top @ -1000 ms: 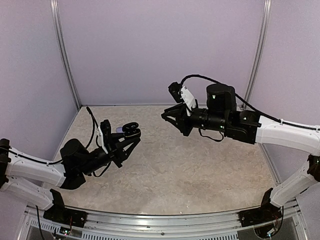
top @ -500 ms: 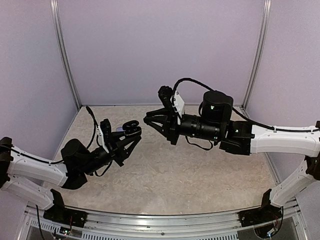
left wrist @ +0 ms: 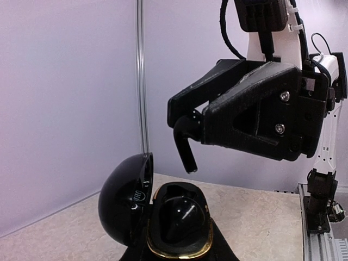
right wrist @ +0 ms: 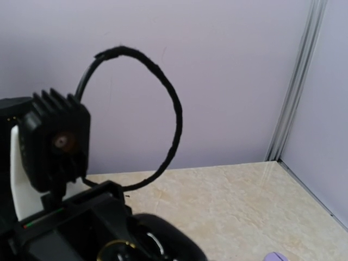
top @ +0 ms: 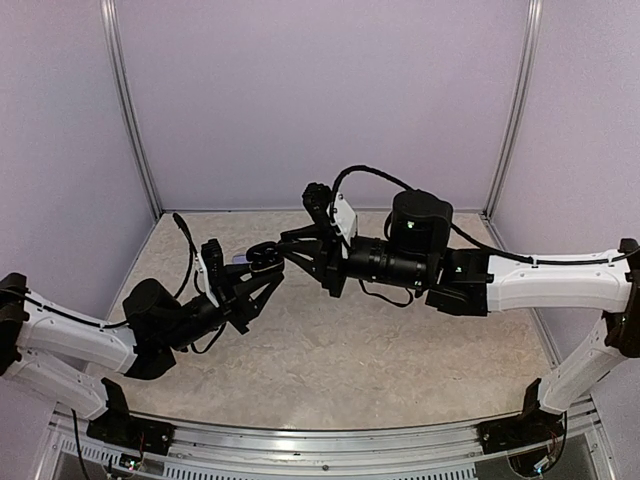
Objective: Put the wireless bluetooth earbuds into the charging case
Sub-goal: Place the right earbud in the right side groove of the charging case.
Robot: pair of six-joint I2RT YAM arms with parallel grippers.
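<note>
The left gripper (top: pixel 260 263) clamped a round black, gold-rimmed charging case (left wrist: pixel 176 225) (its fingers mostly cut off). The right gripper (left wrist: pixel 190 117) pinched a black stemmed earbud (left wrist: pixel 185 147) above it.

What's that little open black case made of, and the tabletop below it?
The charging case looks like glossy black plastic: its lid shows soft reflections, and a shiny gold band, perhaps metal-coated, rims the base. The tabletop looks like matte beige laminate with a printed stone mottle; real stone is possible.

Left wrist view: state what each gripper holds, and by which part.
Left gripper holds the open charging case by its lower shell. Right gripper pinches a black earbud by its upper end, stem hanging down.
</note>
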